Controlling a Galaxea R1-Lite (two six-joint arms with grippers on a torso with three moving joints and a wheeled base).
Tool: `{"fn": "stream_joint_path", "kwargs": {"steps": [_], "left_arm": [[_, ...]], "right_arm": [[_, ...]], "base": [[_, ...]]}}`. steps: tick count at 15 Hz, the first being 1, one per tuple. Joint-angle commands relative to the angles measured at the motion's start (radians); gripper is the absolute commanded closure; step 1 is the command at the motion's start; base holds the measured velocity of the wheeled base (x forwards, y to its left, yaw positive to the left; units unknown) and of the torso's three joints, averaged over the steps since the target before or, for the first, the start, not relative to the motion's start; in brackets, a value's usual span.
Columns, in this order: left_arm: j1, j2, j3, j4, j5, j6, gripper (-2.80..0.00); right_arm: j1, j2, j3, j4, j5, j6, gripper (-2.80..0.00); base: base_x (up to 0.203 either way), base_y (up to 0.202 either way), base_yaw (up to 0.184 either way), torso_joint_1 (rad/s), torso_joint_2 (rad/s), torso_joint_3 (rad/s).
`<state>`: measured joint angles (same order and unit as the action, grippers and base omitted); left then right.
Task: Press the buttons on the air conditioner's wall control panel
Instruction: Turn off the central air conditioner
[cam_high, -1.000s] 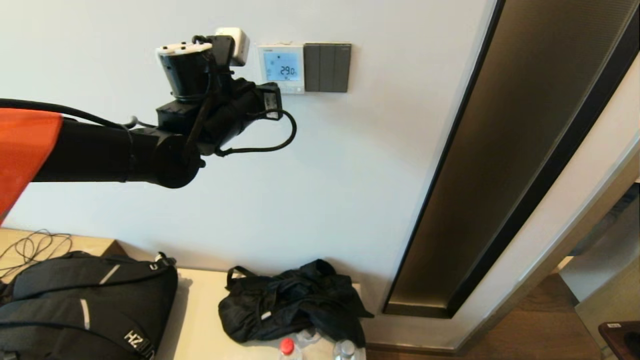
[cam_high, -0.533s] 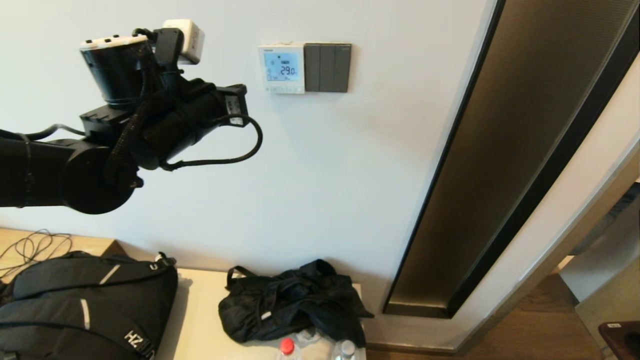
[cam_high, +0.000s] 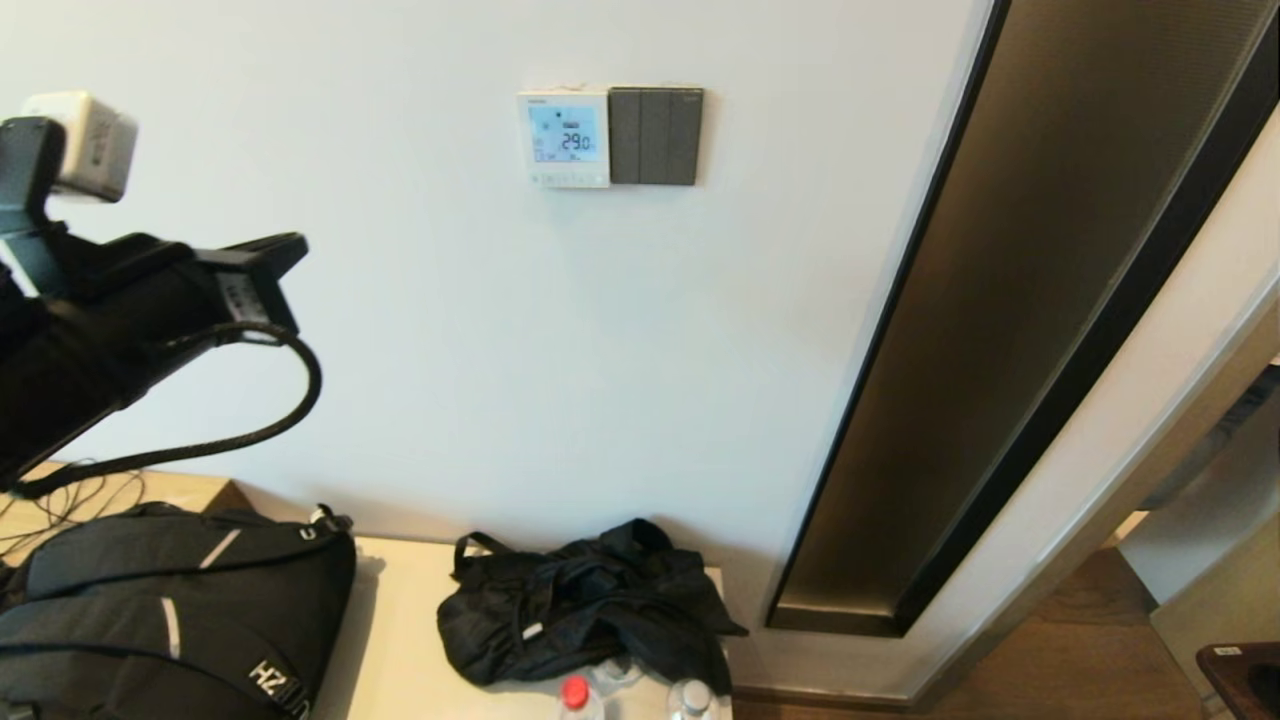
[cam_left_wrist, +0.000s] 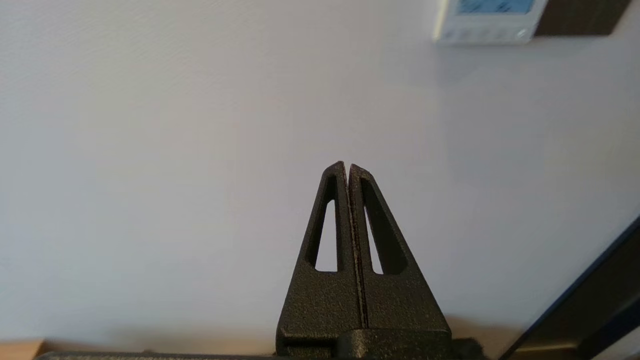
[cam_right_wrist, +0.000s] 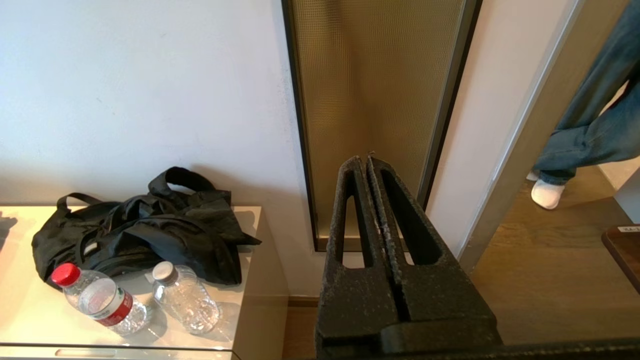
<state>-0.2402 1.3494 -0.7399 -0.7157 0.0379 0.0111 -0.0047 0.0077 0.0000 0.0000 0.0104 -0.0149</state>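
Facing smooth wall: tapered, grainy left tool.

1. We read "29.0" on the lit screen of the wall control panel.
2. We read "HZ" in white letters on the black backpack.

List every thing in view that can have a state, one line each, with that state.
control panel: screen lit, reading 29.0, nothing touching it.
left gripper: fingers shut, empty, away from the panel, facing bare wall.
right gripper: fingers shut, empty, low beside the cabinet.
red-capped bottle: capped, standing upright.
white-capped bottle: capped, standing upright.
black bag: slumped against the wall.
backpack: lying on the cabinet.
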Motion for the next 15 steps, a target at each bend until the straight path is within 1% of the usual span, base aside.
{"fn": "stream_joint_path", "kwargs": {"steps": [1,5,7,9,11,12,13,15], "left_arm": [[0.078,-0.200,0.170,-0.003,-0.001,0.000,0.00],[0.166,-0.431,0.416,0.009,-0.001,0.011,0.00],[0.184,-0.525,0.538,0.012,0.001,0.014,0.00],[0.191,-0.597,0.624,0.036,0.016,0.013,0.00],[0.191,-0.664,0.649,0.095,0.051,0.013,0.00],[0.191,-0.705,0.653,0.136,0.057,0.013,0.00],[0.191,-0.754,0.655,0.191,0.059,0.013,0.00],[0.192,-0.886,0.652,0.348,0.061,0.014,0.00]], "right_arm": [[0.000,0.002,0.001,0.000,0.000,0.000,0.00],[0.000,0.002,0.000,0.000,0.000,0.000,0.00],[0.000,0.002,0.002,0.000,0.000,0.000,0.00],[0.000,0.002,0.002,0.000,0.000,0.000,0.00],[-0.001,0.002,0.001,0.000,0.000,0.000,0.00],[0.000,0.002,0.000,0.000,0.000,0.000,0.00],[0.000,0.002,0.000,0.000,0.000,0.000,0.00],[0.000,0.002,0.001,0.000,0.000,0.000,0.00]], "base": [[0.000,0.000,0.000,0.000,0.00,0.000],[0.000,0.000,0.000,0.000,0.00,0.000],[0.000,0.000,0.000,0.000,0.00,0.000],[0.000,0.000,0.000,0.000,0.00,0.000],[0.000,0.000,0.000,0.000,0.00,0.000],[0.000,0.000,0.000,0.000,0.00,0.000],[0.000,0.000,0.000,0.000,0.00,0.000],[0.000,0.000,0.000,0.000,0.00,0.000]]}}
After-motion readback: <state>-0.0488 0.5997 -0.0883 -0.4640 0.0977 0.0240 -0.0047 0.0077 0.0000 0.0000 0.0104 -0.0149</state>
